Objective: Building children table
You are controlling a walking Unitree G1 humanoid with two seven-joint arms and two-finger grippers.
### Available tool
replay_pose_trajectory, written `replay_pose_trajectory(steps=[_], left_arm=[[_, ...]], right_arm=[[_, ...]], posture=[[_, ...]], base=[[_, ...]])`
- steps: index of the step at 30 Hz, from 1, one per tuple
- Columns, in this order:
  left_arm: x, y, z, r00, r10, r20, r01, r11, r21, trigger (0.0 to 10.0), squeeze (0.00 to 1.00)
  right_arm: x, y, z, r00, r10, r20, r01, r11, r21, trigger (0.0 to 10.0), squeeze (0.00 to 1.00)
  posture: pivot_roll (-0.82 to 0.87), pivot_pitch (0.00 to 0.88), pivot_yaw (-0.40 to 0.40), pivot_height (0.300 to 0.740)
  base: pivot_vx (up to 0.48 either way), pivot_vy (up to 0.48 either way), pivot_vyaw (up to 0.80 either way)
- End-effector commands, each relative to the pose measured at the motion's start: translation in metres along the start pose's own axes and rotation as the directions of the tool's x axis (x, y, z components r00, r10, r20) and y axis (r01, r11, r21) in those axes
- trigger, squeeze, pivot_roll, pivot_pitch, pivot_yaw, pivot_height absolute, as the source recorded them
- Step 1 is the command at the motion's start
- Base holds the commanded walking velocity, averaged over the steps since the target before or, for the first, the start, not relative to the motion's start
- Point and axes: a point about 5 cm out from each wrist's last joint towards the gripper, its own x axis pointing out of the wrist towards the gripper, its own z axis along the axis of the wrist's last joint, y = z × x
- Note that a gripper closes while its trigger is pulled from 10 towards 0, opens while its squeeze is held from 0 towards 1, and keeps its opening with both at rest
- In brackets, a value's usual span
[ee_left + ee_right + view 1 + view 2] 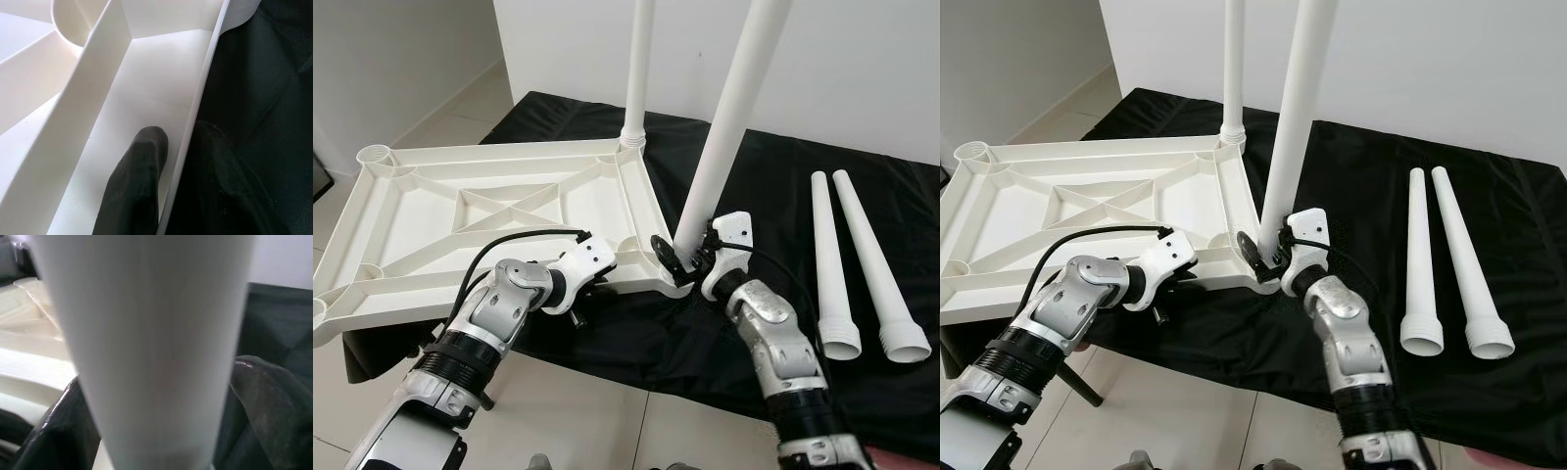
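While clamped, leg (724, 147) fills right hand (690, 257).

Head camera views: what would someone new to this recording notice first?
The big white ribbed plastic tabletop lying upside down on the black cloth, with one white leg already upright at its far corner. At the near corner, the right gripper clasps a second tall white leg that leans slightly, while the left gripper pinches the tabletop's near rim. Two more white tapered legs lie side by side on the cloth to the right.
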Motion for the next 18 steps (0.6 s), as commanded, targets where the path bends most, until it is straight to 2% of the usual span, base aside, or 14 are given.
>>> replay_pose_trajectory(steps=[1, 5, 6, 7, 9, 11, 12, 15, 18], left_arm=[[0.002, 0.000, 0.003, 1.000, 0.025, 0.003, -0.025, 1.000, 0.011, 10.0, 0.00], [0.002, 0.001, 0.003, 1.000, 0.025, 0.003, -0.025, 1.000, 0.010, 10.0, 0.00], [0.002, 0.001, 0.003, 1.000, 0.025, 0.003, -0.025, 1.000, 0.010, 10.0, 0.00], [0.002, 0.001, 0.004, 1.000, 0.025, 0.003, -0.025, 1.000, 0.012, 10.0, 0.00], [0.002, 0.001, 0.004, 1.000, 0.025, 0.003, -0.025, 1.000, 0.012, 10.0, 0.00], [0.002, 0.002, 0.004, 1.000, 0.026, 0.003, -0.026, 1.000, 0.012, 10.0, 0.00], [0.002, 0.002, 0.004, 1.000, 0.026, 0.003, -0.026, 1.000, 0.012, 10.0, 0.00], [0.001, 0.003, 0.004, 1.000, 0.028, 0.002, -0.028, 1.000, 0.012, 10.0, 0.00], [0.000, 0.003, 0.004, 1.000, 0.030, 0.001, -0.030, 0.999, 0.011, 10.0, 0.00]], right_arm=[[0.000, -0.006, 0.002, 0.996, 0.088, 0.018, -0.089, 0.996, 0.029, 10.0, 0.00], [0.001, -0.014, 0.007, 0.972, 0.233, 0.035, -0.234, 0.971, 0.054, 10.0, 0.00], [0.001, -0.014, 0.007, 0.972, 0.233, 0.035, -0.234, 0.971, 0.054, 10.0, 0.00], [0.003, -0.018, 0.008, 0.949, 0.311, 0.044, -0.313, 0.948, 0.054, 10.0, 0.00], [0.003, -0.018, 0.008, 0.949, 0.311, 0.044, -0.313, 0.948, 0.054, 10.0, 0.00], [0.006, -0.023, 0.008, 0.922, 0.388, 0.010, -0.388, 0.921, 0.026, 10.0, 0.00], [0.006, -0.023, 0.008, 0.922, 0.388, 0.010, -0.388, 0.921, 0.026, 10.0, 0.00], [0.008, -0.033, 0.006, 0.895, 0.445, -0.035, -0.445, 0.895, 0.024, 10.0, 0.00], [0.009, -0.041, 0.006, 0.891, 0.451, -0.049, -0.450, 0.893, 0.029, 10.0, 0.00]], posture=[[-0.04, 0.000, -0.019, 0.740], [-0.04, 0.000, -0.014, 0.740], [-0.04, 0.000, -0.014, 0.740], [-0.04, 0.000, -0.012, 0.740], [-0.04, 0.000, -0.012, 0.740], [-0.04, 0.000, -0.010, 0.740], [-0.04, 0.000, -0.010, 0.740], [-0.03, 0.000, -0.007, 0.740], [-0.03, 0.000, -0.006, 0.740]], base=[[0.000, 0.000, 0.00], [0.000, 0.000, 0.00], [0.000, 0.000, 0.00], [0.000, 0.000, 0.00], [0.000, 0.000, 0.00], [0.000, 0.000, 0.00], [0.000, 0.000, 0.00], [0.000, 0.000, 0.00], [0.000, 0.000, 0.00]])
